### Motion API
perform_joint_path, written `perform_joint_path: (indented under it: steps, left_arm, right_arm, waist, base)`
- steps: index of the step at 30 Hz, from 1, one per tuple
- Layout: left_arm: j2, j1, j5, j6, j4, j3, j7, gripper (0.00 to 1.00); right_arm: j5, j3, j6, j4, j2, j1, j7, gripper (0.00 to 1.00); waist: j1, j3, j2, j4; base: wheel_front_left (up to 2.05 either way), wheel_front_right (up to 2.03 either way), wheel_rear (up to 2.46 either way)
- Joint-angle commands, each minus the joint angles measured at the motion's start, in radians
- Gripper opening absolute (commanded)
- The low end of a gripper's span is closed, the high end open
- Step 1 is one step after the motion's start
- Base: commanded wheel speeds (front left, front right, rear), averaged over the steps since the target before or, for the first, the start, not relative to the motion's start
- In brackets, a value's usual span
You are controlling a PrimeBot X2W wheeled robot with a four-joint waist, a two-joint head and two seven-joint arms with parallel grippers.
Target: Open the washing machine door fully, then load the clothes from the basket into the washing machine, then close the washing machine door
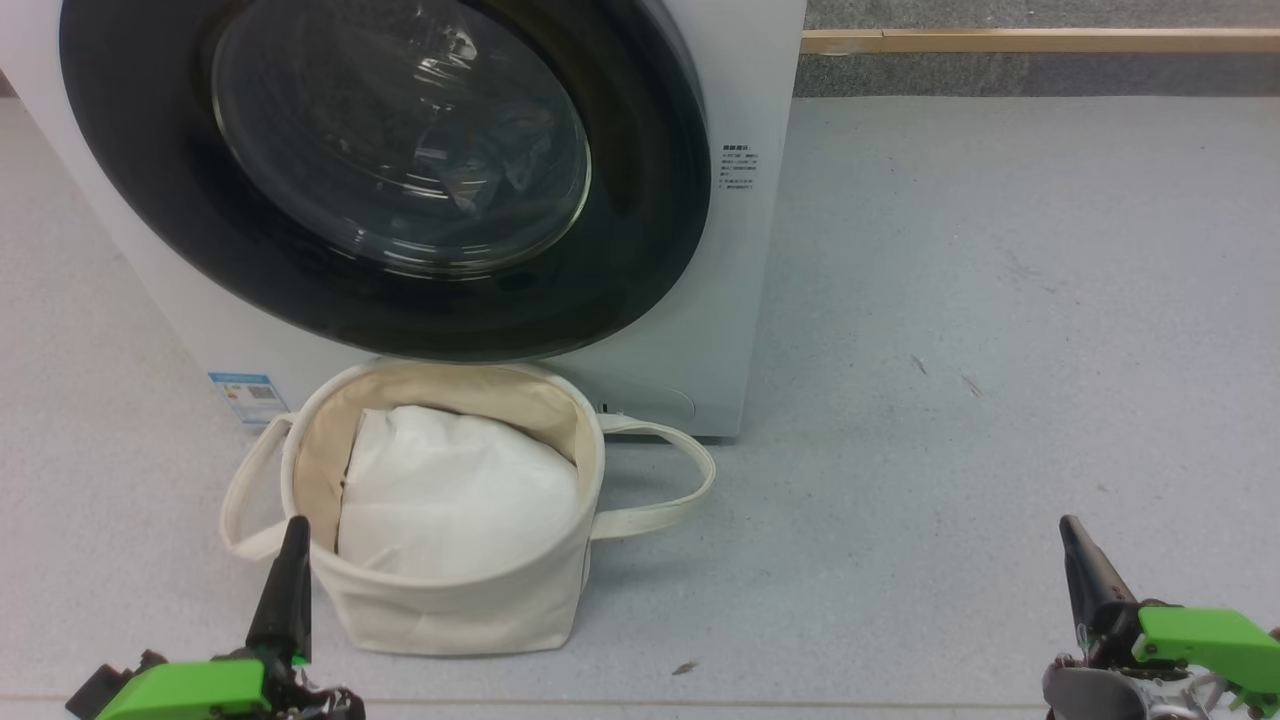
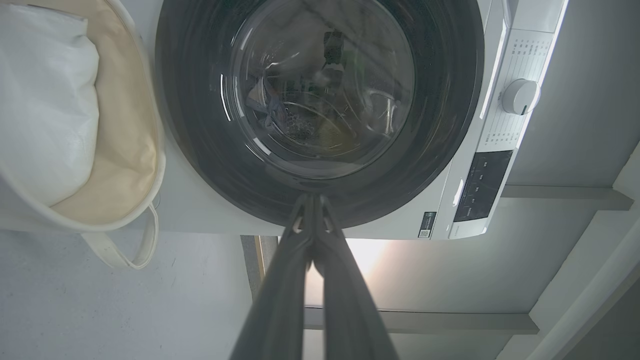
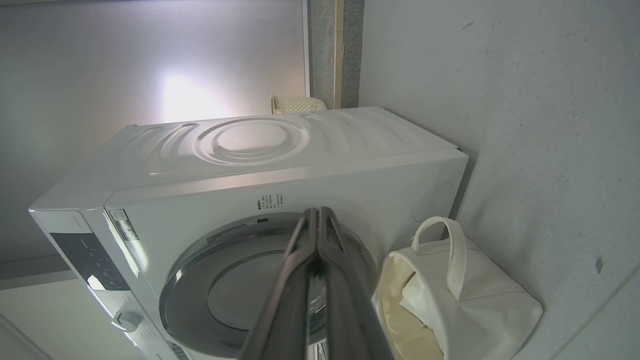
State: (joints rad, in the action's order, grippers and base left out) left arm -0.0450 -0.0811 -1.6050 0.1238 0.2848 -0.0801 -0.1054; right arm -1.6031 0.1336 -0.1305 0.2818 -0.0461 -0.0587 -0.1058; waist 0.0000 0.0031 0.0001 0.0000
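Both my claws are pinched shut and hold nothing. The left gripper is low near the basket, and the right gripper is well off to the side. The washing machine door is shut. Some crumpled cloth shows behind its glass, but I can't tell if it's the clothes. The basket sits just under the door with a white bundle inside. I might grab that bundle by mistake, or the door might bump the basket as it swings.

The basket stands before the washing machine, below its door
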Motion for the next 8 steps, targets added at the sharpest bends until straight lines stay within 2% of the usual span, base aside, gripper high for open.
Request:
perform_joint_path:
  steps: [1, 8]
  left_arm:
    - [-0.005, -0.027, -0.003, 0.007, -0.040, -0.034, -0.008, 0.00]
    - [-0.005, -0.027, -0.003, 0.007, -0.040, -0.034, -0.008, 0.00]
  right_arm:
    - [-0.006, -0.020, 0.000, -0.037, -0.004, -0.049, -0.007, 0.00]
    - [-0.006, -0.020, 0.000, -0.037, -0.004, -0.049, -0.007, 0.00]
  waist:
    - [0.0000, 0.000, -0.0001, 0.000]
    - [0.0000, 0.000, -0.0001, 0.000]
  base:
    - [0.00, 0.00, 0.00]
    - [0.00, 0.00, 0.00]
